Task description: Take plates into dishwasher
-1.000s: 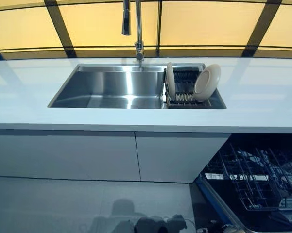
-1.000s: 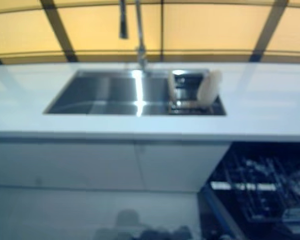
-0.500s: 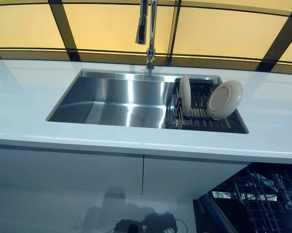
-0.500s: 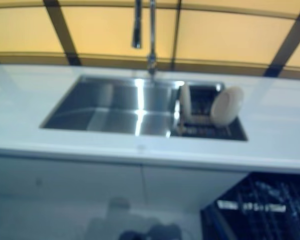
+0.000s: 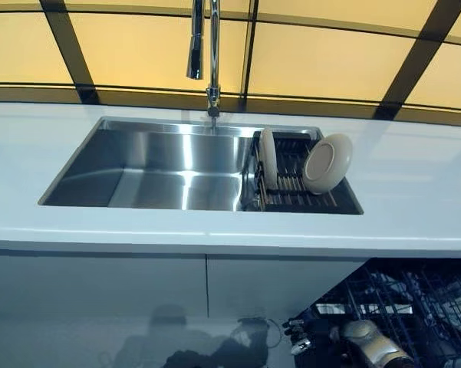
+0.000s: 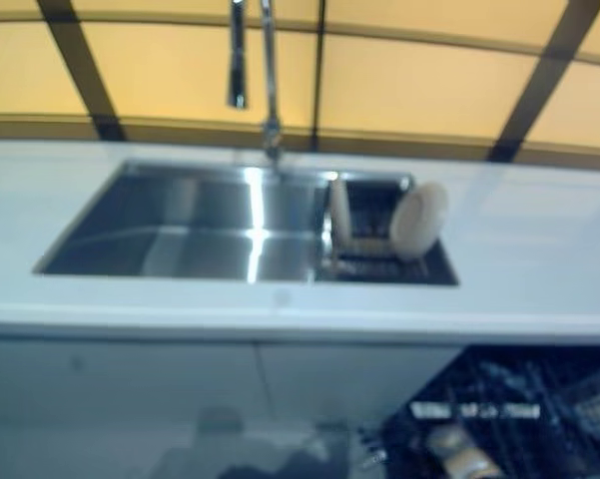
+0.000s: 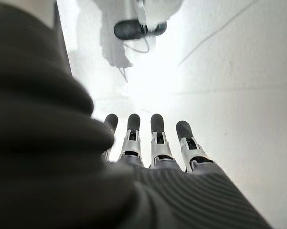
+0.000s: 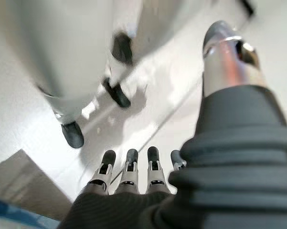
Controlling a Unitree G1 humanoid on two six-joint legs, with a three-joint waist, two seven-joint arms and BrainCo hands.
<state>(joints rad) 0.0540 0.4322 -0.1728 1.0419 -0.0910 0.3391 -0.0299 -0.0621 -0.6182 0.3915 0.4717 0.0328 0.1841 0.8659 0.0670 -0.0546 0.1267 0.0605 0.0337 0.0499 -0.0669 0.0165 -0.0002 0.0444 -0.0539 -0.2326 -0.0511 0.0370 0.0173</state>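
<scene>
Plates (image 5: pixel 327 162) stand on edge in the rack (image 5: pixel 295 192) at the sink's (image 5: pixel 149 169) right end, untouched. The wrist views show the hands: left hand (image 7: pixel 157 143) and right hand (image 8: pixel 129 174) hang over the floor (image 7: pixel 239 95), fingers straight, holding nothing. The eye views show the dishwasher (image 5: pixel 414 299) open below the tabletop (image 5: pixel 414 207).

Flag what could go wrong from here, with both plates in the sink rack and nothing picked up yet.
1. The right plate leans tilted in the drying rack; a poor grasp could tip it into the sink.
2. The left plate stands on edge near the faucet, so lifting it could knock the spout.
3. Both the left hand and right hand hang open and low, so any reach must clear the countertop edge.
</scene>
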